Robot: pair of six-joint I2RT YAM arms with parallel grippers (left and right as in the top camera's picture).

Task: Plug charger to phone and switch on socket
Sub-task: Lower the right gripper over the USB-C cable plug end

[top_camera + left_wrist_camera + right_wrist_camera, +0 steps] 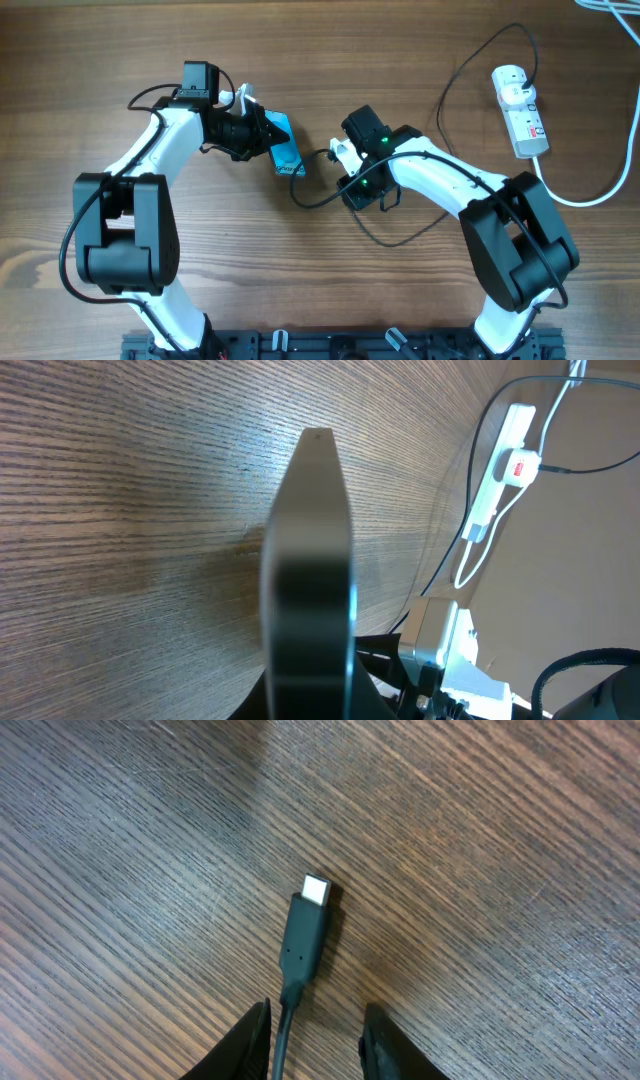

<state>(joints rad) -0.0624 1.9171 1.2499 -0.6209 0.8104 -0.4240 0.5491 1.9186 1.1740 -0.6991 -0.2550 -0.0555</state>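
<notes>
My left gripper (268,136) is shut on the phone (285,150), holding it on edge above the table. Its blue screen shows from overhead, and the left wrist view sees the phone (310,560) edge-on, hiding the fingers. The charger's small plug tip (310,920) lies flat on the wood and points away from my right gripper (317,1012). That gripper is open, with the thin black cable running back between its fingers, close to the left one. From overhead the right gripper (342,178) sits just right of the phone. The black charger cable (443,100) loops back to the socket (520,110).
The white socket (505,470) lies at the far right with its thick white cord (600,195) curving to the table's right edge. Slack charger cable loops on the wood under and in front of my right arm.
</notes>
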